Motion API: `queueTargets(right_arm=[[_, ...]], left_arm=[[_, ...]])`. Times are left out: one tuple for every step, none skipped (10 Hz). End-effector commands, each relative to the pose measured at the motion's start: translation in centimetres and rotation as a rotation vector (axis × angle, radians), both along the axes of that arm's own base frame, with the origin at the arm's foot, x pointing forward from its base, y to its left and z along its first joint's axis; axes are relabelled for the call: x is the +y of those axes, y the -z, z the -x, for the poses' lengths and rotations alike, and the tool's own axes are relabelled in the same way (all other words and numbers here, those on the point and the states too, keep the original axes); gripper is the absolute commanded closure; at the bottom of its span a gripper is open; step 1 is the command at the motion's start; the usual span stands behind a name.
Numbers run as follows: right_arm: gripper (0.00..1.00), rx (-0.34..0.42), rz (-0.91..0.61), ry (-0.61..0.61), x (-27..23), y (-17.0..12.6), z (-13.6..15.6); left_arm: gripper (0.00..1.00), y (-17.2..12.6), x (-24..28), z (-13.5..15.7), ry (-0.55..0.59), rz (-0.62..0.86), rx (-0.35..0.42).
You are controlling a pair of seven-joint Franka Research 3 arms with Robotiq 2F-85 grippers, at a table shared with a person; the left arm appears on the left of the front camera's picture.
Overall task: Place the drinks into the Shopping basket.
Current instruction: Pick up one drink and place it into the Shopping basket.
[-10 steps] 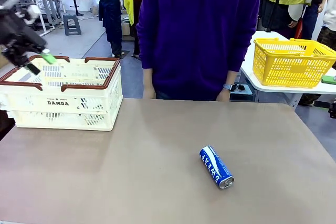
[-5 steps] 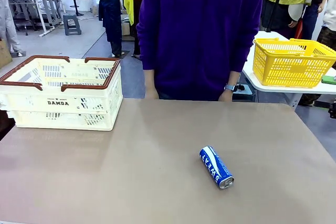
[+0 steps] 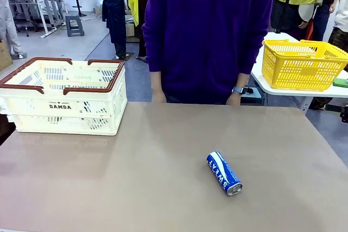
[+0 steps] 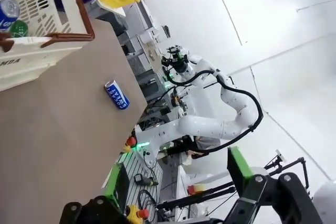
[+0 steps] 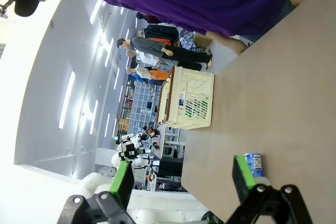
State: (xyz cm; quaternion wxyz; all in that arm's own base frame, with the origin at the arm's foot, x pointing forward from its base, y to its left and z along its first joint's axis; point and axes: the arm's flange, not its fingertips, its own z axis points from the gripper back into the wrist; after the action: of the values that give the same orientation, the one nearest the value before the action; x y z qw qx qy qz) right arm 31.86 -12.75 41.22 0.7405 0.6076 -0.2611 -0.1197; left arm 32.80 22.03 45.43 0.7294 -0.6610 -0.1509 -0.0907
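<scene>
A blue drink can [image 3: 224, 173] marked "SWEAT" lies on its side on the brown table, right of the middle. The cream Shopping basket [image 3: 65, 110] with a brown rim stands at the far left. In the left wrist view my left gripper [image 4: 178, 182] is open and empty, high above the table; the basket [image 4: 42, 51] holds a blue can [image 4: 8, 11] and a green can [image 4: 19, 28], and the loose blue can [image 4: 116, 95] lies farther off. My right gripper [image 5: 184, 182] is open and empty, with the blue can [image 5: 253, 163] beside one finger's tip and the basket [image 5: 189, 98] beyond.
A person in a purple top [image 3: 209, 31] stands at the table's far edge, hands down by the sides. A yellow mesh basket [image 3: 302, 63] sits on a separate white table at the right. Bare tabletop lies between the can and the Shopping basket.
A second ago my left gripper hung over the Shopping basket's left end in the front view; it has since pulled back out of that view. The blue can has not moved.
</scene>
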Motion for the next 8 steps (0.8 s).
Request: queueTargets(right_arm=[[0.0,-0.007,-0.012,0.001,0.06,-0.36,-0.05],[0.0,-0.007,-0.012,0.001,0.06,-0.36,-0.05],[0.0,-0.007,-0.012,0.001,0.06,-0.36,-0.05],[0.0,-0.007,-0.012,0.001,0.06,-0.36,-0.05],[0.0,-0.007,-0.012,0.001,0.06,-0.36,-0.05],[0.0,-0.007,-0.012,0.001,0.06,-0.36,-0.05],[0.0,-0.007,-0.012,0.001,0.06,-0.36,-0.05],[0.0,-0.007,-0.012,0.001,0.06,-0.36,-0.05]], left_arm=[[0.0,-0.15,0.14,0.48,-0.005,-0.009,-0.003],[0.0,-0.15,0.14,0.48,-0.005,-0.009,-0.003],[0.0,-0.15,0.14,0.48,-0.005,-0.009,-0.003],[0.0,-0.15,0.14,0.48,-0.005,-0.009,-0.003],[0.0,-0.15,0.14,0.48,-0.005,-0.009,-0.003],[0.0,-0.15,0.14,0.48,-0.005,-0.009,-0.003],[0.0,-0.15,0.14,0.48,-0.005,-0.009,-0.003],[0.0,-0.15,0.14,0.48,-0.005,-0.009,-0.003]])
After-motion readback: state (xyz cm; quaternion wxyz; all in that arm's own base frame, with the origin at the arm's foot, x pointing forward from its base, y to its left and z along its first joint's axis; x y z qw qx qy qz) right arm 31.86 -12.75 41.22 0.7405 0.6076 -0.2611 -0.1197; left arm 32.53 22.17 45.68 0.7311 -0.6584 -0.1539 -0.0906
